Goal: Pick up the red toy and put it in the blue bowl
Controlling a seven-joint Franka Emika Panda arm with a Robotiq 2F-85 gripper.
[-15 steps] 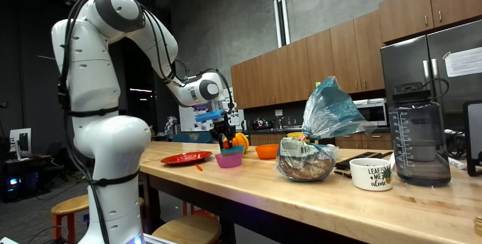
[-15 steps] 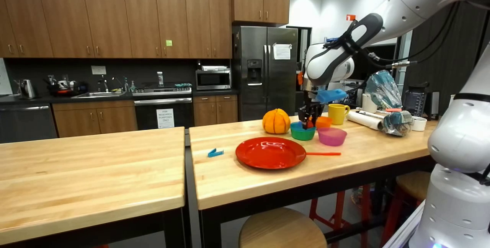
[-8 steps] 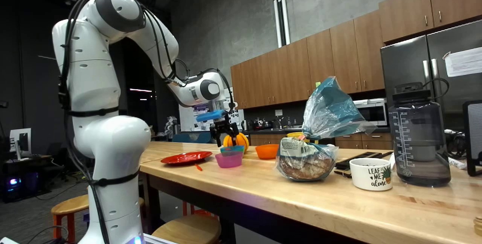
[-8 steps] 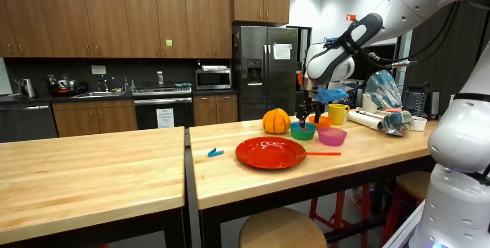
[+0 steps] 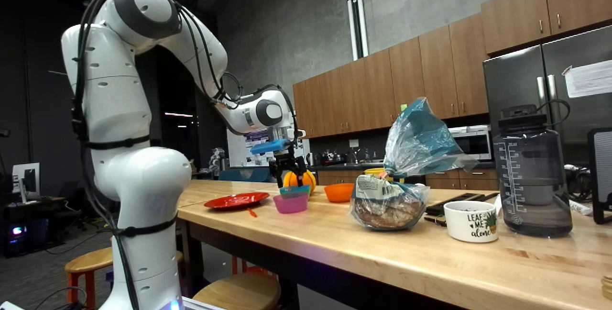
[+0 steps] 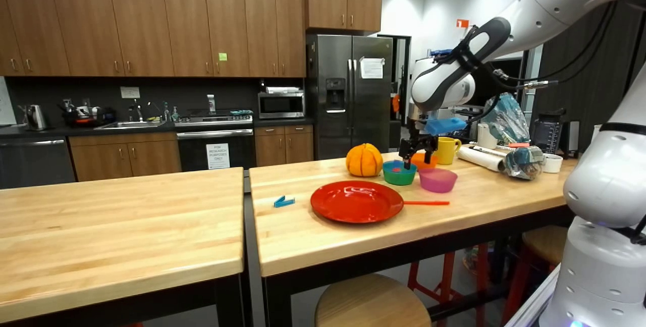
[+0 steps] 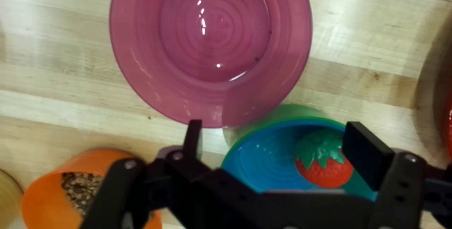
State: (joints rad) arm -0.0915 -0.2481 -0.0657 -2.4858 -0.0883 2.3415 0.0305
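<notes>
The red toy, a strawberry (image 7: 326,174) with a green leafy cap, lies inside the blue bowl (image 7: 261,167) against its right side in the wrist view. That bowl is blue inside and green outside; a speck of the red toy (image 6: 396,169) shows over its rim in an exterior view. My gripper (image 7: 273,140) is open above the bowl, its fingers spread wide and nothing held between them. One of its fingers (image 7: 367,154) overlaps the toy's right edge in the wrist view. In both exterior views the gripper (image 6: 418,159) hangs just over the bowls.
A pink bowl (image 7: 215,27) stands close beside the blue one. Near them are an orange bowl (image 7: 53,200) with seed-like contents, an orange pumpkin (image 6: 364,160), a red plate (image 6: 356,201) and a yellow mug (image 6: 446,150). A bagged loaf (image 5: 389,204) lies farther along the table.
The fingers have opened and let go of the red toy, which has dropped into the blue bowl. Since then the arm has shifted slightly to the right in one exterior view.
</notes>
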